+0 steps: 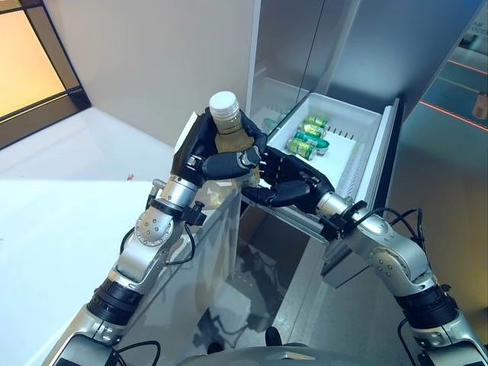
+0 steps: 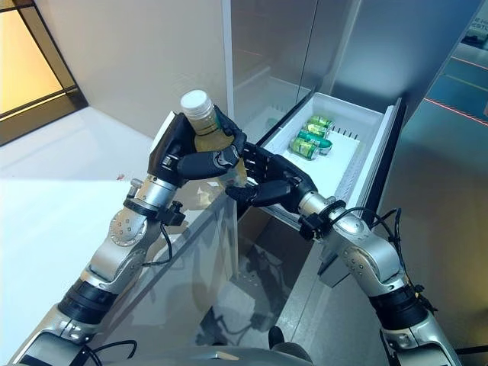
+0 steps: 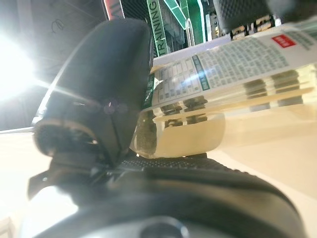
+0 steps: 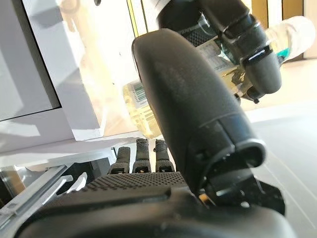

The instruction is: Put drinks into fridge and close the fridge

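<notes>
A bottle (image 1: 226, 130) with a white cap and a pale yellow drink is upright in my left hand (image 1: 200, 156), whose fingers and thumb are curled round its body, just in front of the open fridge. My right hand (image 1: 293, 187) reaches in from the right with fingers spread and is close to the bottle's lower part. In the left wrist view the bottle's label (image 3: 223, 74) lies past the thumb (image 3: 109, 99). In the right wrist view the bottle (image 4: 138, 99) lies past my right thumb (image 4: 188, 99), gripped by the left hand (image 4: 237, 34).
A white fridge drawer (image 1: 352, 114) is pulled out behind the hands, with green cans (image 1: 309, 137) lying in it. The grey fridge body (image 1: 320, 46) rises behind. A shiny door panel (image 1: 217, 259) stands behind the hands. A white surface (image 1: 53, 213) lies to the left.
</notes>
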`<state>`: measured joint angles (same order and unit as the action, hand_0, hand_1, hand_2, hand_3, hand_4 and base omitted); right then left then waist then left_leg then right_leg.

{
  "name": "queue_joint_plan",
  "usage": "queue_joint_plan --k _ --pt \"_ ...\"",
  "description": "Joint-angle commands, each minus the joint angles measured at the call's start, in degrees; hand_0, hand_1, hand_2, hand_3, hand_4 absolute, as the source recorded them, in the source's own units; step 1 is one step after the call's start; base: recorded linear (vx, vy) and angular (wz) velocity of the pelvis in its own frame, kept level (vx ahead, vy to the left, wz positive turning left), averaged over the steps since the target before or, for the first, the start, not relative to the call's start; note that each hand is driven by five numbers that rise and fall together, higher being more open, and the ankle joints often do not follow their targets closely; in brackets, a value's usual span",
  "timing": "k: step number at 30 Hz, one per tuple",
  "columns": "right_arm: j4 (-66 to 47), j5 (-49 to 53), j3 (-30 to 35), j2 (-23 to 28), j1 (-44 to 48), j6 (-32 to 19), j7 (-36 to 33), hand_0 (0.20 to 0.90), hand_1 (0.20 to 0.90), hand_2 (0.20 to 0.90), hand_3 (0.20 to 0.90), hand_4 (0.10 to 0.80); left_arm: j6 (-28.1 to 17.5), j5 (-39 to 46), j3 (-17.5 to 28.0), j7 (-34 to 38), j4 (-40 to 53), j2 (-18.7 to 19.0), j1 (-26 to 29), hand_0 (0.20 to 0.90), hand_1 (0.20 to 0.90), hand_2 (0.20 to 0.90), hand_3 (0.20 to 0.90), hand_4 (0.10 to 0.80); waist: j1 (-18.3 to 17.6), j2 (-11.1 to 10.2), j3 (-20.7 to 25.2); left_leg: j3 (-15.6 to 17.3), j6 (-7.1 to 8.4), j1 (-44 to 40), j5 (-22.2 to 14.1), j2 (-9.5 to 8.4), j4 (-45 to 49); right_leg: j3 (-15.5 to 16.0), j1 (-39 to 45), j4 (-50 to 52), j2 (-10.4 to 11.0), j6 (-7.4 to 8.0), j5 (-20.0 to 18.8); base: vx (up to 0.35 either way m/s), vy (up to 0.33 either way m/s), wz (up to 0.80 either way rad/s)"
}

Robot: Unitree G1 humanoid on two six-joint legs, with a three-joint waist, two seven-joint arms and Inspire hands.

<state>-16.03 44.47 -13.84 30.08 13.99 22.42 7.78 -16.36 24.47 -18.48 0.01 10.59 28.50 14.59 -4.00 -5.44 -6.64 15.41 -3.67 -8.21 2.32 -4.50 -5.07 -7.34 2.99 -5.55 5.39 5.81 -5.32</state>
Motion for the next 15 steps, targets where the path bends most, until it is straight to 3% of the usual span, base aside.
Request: queue_joint_plan --k 1,12,13,14,15 --pt "-4.8 5.4 -2.5 -6.0 12.0 -3.2 0.9 0.9 0.9 0.9 0.9 0.8 -3.0 -3.2 -5.6 -1.8 0.7 -6.8 15.1 0.3 0.3 0.3 0.2 0.1 -0.4 2.4 4.0 -10.1 -0.01 0.7 -3.8 0.05 0.1 4.5 -0.1 1.2 -1.4 -0.03 -0.9 0.0 0.0 0.0" --pt "-3.6 4.4 -7.2 -6.3 11.7 0.3 -0.4 0.9 0.9 0.9 0.9 0.8 -5.5 -4.9 -8.8 1.2 3.0 -9.8 16.1 0.3 0.3 0.3 0.2 0.1 -0.8 2.1 3.8 -10.5 -0.18 0.8 -3.6 0.25 0.1 3.9 -0.1 1.9 -1.9 -0.31 -0.5 0.008 0.001 -0.04" --pt "-3.5 4.2 -7.5 -6.3 11.5 0.6 -0.3 0.858 0.858 0.858 0.851 0.751 -5.5 -5.3 -9.1 1.4 3.2 -10.0 16.3 0.3 0.3 0.3 0.2 0.1 -0.8 2.1 3.8 -10.5 -0.15 0.8 -3.6 0.27 0.1 3.9 -0.1 1.9 -1.9 -0.32 -0.5 0.0 0.0 0.0" --pt "-3.5 4.2 -7.8 -6.3 11.4 1.0 -0.3 0.858 0.858 0.858 0.851 0.751 -5.5 -6.0 -9.3 1.7 3.4 -10.2 16.5 0.3 0.3 0.3 0.2 0.1 -0.9 2.0 3.7 -10.6 -0.13 0.8 -3.6 0.3 0.1 4.0 0.0 1.9 -1.9 -0.33 -0.5 0.0 0.0 0.0" --pt "-3.3 3.9 -8.0 -6.2 11.4 0.9 -0.1 0.596 0.596 0.596 0.546 0.446 -5.1 -6.7 -9.7 2.1 3.6 -10.3 17.0 0.3 0.3 0.3 0.2 0.1 -1.0 2.0 3.7 -10.6 -0.12 0.8 -3.6 0.34 0.1 4.0 0.1 1.8 -1.9 -0.36 -0.5 0.0 0.0 0.0"
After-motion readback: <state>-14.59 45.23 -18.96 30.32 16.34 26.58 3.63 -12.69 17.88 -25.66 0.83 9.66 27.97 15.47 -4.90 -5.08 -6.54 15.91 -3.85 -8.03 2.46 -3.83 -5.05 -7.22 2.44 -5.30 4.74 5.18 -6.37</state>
